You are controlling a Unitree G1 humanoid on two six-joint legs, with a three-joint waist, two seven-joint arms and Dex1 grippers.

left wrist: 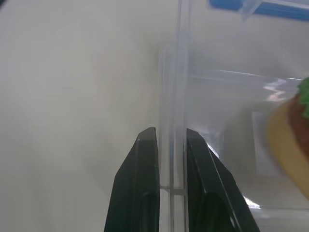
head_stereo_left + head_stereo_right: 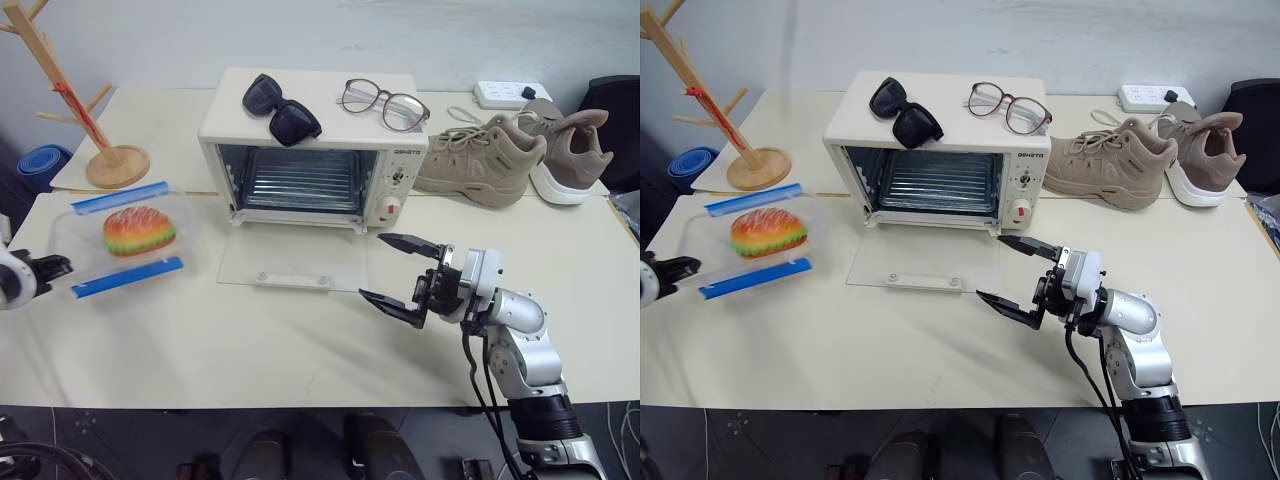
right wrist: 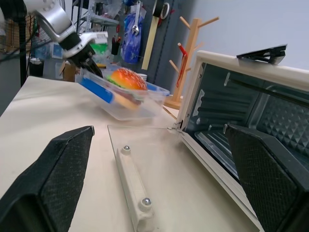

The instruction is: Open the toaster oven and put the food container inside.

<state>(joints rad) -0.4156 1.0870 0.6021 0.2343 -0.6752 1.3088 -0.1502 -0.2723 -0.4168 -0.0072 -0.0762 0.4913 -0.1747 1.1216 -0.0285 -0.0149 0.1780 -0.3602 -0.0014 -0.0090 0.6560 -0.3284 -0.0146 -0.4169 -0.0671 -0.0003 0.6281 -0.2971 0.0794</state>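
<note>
Food container (image 2: pixel 125 240): clear box w/ blue clips, toy burger inside, wall pinched betw. left fingers (image 1: pixel 145 183); right fingers (image 2: pixel 405 245) wide.

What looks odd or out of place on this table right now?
Sunglasses and clear eyeglasses lie on top of the toaster oven, and a pair of tan sneakers stands on the table beside it. The food container is tipped, one edge raised in the left gripper.

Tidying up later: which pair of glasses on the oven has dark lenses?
The sunglasses, on the toaster oven's top left; the spectacles beside them have clear lenses.
</note>
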